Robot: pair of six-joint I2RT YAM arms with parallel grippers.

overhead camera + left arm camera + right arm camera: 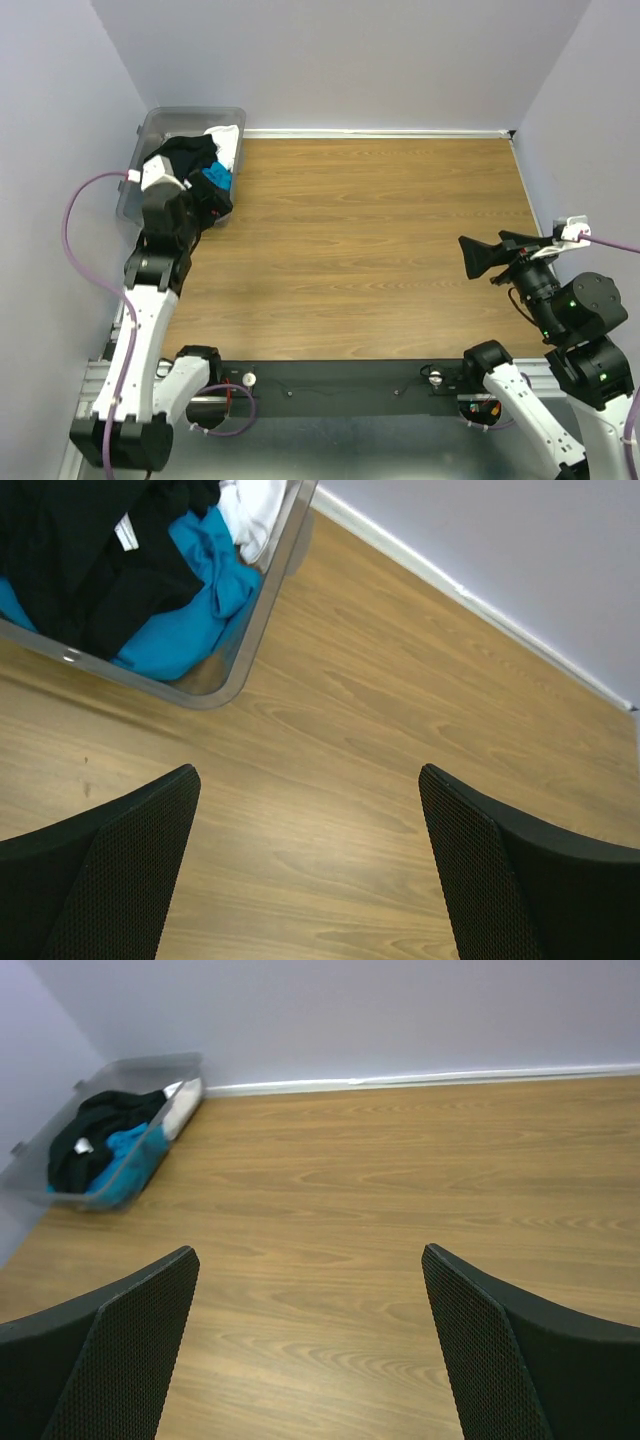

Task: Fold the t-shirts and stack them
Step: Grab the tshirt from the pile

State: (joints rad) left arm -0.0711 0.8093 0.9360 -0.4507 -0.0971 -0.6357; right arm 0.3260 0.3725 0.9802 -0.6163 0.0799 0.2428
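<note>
Nothing folded or stacked yet: the black t-shirt (80, 560), turquoise t-shirt (190, 620) and white t-shirt (255, 505) lie bunched together in the clear plastic bin (190, 112) at the far-left corner of the surface (380, 220). Left pincer (308, 775) hovers near the bin's corner, jaws wide and empty. Right pincer (310, 1252) is equally wide and empty, well apart at the right edge. Likely hindrances are the bin wall and the tangled cloth.
</note>
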